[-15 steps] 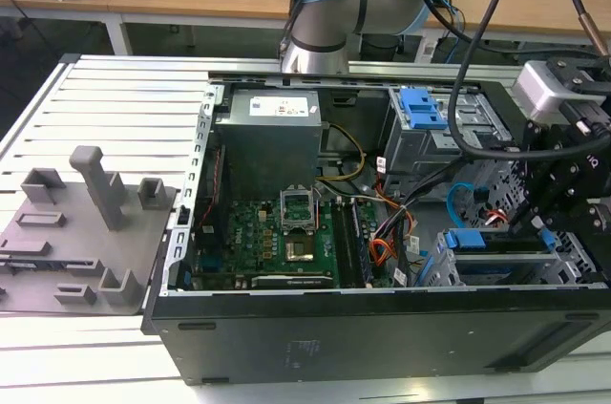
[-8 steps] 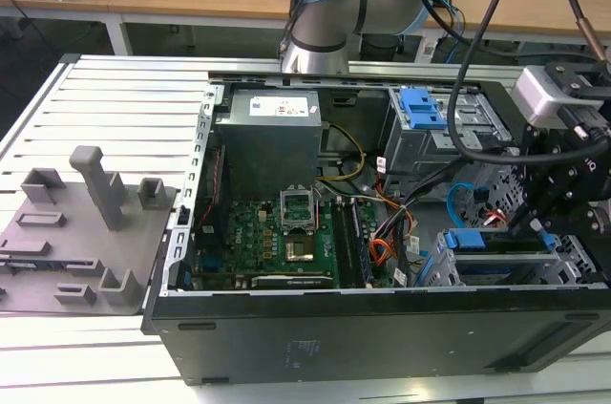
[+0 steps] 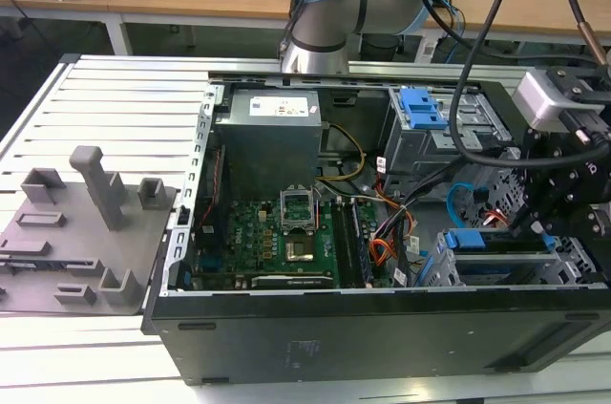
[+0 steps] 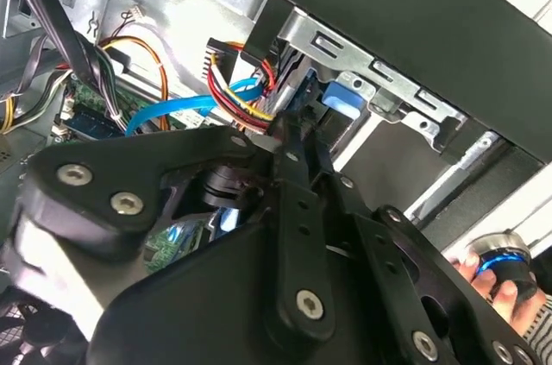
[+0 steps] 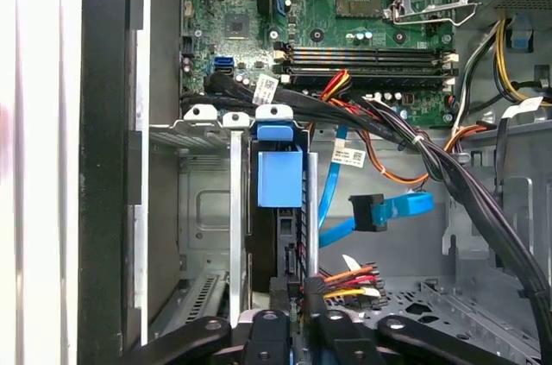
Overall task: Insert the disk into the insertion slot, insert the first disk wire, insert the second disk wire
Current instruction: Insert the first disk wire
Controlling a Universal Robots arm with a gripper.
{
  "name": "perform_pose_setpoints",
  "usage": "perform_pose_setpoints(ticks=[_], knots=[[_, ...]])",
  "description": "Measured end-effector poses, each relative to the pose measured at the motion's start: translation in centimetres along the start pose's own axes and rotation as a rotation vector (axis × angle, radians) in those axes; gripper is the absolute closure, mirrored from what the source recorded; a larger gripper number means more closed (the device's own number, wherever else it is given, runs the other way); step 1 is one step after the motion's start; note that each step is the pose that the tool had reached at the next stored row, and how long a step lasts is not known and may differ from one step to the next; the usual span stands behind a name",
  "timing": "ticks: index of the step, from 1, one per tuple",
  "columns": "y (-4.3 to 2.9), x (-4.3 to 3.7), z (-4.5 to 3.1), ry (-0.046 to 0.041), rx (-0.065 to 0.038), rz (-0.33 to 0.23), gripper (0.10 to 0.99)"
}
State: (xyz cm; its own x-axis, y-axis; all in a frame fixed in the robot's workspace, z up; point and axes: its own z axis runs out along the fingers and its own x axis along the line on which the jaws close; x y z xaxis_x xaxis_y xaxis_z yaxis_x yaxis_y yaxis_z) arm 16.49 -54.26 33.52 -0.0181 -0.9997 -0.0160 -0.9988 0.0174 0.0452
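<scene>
- Exterior view: the computer case (image 3: 382, 328) lies open. The insertion slot (image 3: 449, 272) sits at about 4 o'clock from the case's centre.
- The disk (image 3: 482, 241) is seated in that slot on edge. Its long axis runs 9 to 3 o'clock.
- The gripper (image 3: 530, 221) reaches in at the disk's 3 o'clock end.
- The second disk wire (image 3: 456, 196) loops loose at about 11 o'clock from the disk.
- First wrist view, taking 12 o'clock as the fingers' reach: the disk (image 5: 280, 177) lies dead ahead of the gripper (image 5: 293, 300), with its long axis on the same line.
- The disk shows a bright blue carrier over a dark edge, and the grey walls of the insertion slot (image 5: 203, 201) stand beside it.
- The jaws stand narrow and appear to pinch the dark plug of the first disk wire (image 5: 345, 279), a red, yellow and orange bundle. The plug sits at the disk's near end; whether it is seated cannot be told.
- The second disk wire (image 5: 392, 208) hangs free at about 2 o'clock from the fingertips. Its dark connector is unplugged and apart from the disk.
- Second wrist view: the gripper (image 4: 289, 136) closes to a thin gap where the first disk wire (image 4: 237, 80) ends.
- The blue of the disk (image 4: 341, 97) lies just past the fingertips.
- The second disk wire (image 4: 172, 110) trails to one side, untouched.
</scene>
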Motion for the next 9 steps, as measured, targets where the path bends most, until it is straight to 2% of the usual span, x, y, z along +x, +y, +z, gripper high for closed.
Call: perform_pose_setpoints(ticks=[1,3,5,6,9], knots=[[0.00,0.00,-0.02,0.0003,0.000,0.000,0.839],[0.00,0.00,-0.09,0.0014,0.000,0.000,0.839],[0.02,-0.01,-0.52,0.0013,0.000,0.000,0.839],[0.07,-0.03,-1.59,0.0010,0.000,0.000,0.839],[0.14,-0.14,-3.08,0.0013,0.000,0.000,0.851]])
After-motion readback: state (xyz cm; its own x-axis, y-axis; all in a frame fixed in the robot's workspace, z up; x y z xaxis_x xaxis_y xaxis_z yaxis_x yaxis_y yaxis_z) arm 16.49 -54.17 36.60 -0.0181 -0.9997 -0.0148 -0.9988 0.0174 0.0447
